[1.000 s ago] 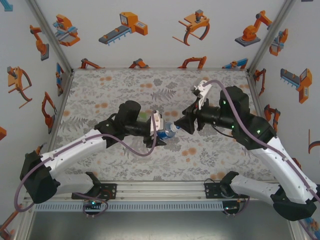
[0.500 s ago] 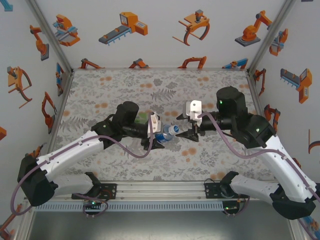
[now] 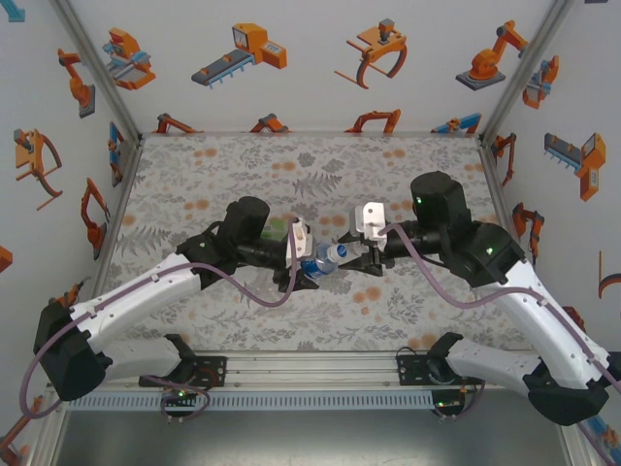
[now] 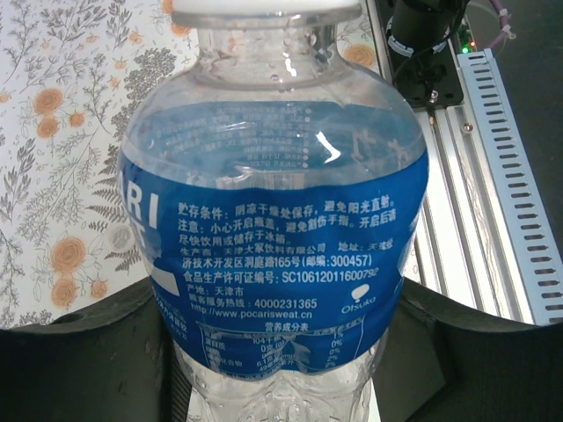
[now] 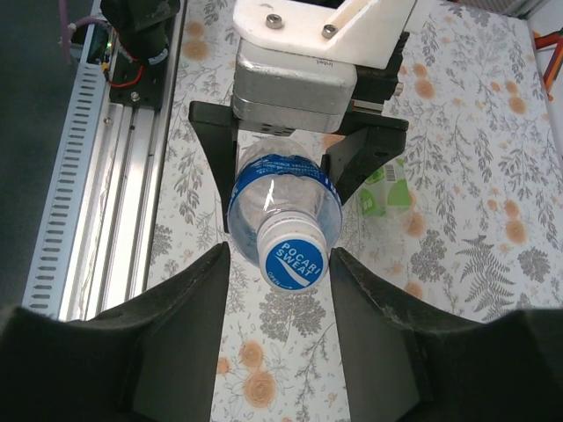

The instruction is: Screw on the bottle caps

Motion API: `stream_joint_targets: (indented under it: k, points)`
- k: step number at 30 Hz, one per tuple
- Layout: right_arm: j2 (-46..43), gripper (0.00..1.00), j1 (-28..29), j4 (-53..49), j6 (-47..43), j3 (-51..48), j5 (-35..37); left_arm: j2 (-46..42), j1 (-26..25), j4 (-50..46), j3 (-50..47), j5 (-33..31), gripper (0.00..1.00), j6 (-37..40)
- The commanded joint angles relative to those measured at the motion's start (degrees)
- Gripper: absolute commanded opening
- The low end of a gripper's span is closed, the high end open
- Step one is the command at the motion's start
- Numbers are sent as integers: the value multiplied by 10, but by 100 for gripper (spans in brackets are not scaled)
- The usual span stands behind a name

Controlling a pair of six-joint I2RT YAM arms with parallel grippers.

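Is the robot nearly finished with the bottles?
Not yet. The left gripper holds the blue-labelled bottle with its cap already sitting on the neck. The right gripper, open, flanks that cap, ready to twist. The green-labelled bottle lies on the table behind.

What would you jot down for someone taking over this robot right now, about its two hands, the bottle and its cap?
Left hand: shut on the blue-labelled bottle, held on its side, neck toward the right arm.
Right hand: open, one finger on each side of the cap, with a gap showing on one side.
Done: the cap sits on the bottle's neck; how tight it is cannot be told.
Left: probably close on the cap and turn it home.
A green-labelled item lies on the table nearby; its cap is hidden.
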Motion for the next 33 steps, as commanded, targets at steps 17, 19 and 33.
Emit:
stream_joint_targets:
  k: [17, 19, 33]
  points:
    - [4, 0, 8, 92, 298, -36, 141, -10, -6, 18, 16, 10, 0, 2]
    - [8, 0, 8, 103, 422, -42, 198, -6, -6, 28, 14, 5, 0, 1]
    - [31, 0, 7, 49, 973, -45, 320, 16, -6, 45, 25, -33, 0, 1]
